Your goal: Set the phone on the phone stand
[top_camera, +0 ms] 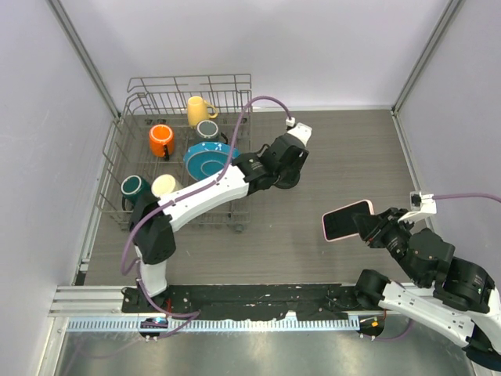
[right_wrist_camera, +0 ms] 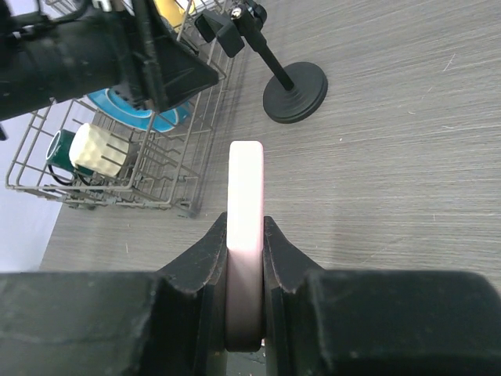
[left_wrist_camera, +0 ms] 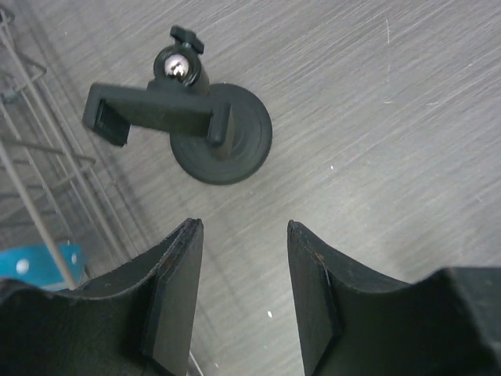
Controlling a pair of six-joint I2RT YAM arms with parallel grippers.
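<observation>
The phone (top_camera: pixel 347 220), pale pink, is clamped edge-on in my right gripper (top_camera: pixel 369 228) and held above the table at the right. In the right wrist view the fingers press both sides of the phone's pink edge (right_wrist_camera: pixel 245 188), with the right gripper (right_wrist_camera: pixel 245 223) shut on it. The black phone stand (left_wrist_camera: pixel 221 135), with its disc base and clamp cradle (left_wrist_camera: pixel 150 111), stands upright on the table just ahead of my open, empty left gripper (left_wrist_camera: pixel 243 235). From above, the left gripper (top_camera: pixel 275 168) hovers over the stand (top_camera: pixel 289 181). The stand also shows in the right wrist view (right_wrist_camera: pixel 295 95).
A wire dish rack (top_camera: pixel 125 133) at the back left holds an orange mug (top_camera: pixel 161 139), a yellow mug (top_camera: pixel 198 110), a blue plate (top_camera: pixel 210 160) and other mugs. Its right side is close to the stand. Walls enclose the grey table (top_camera: pixel 344 157).
</observation>
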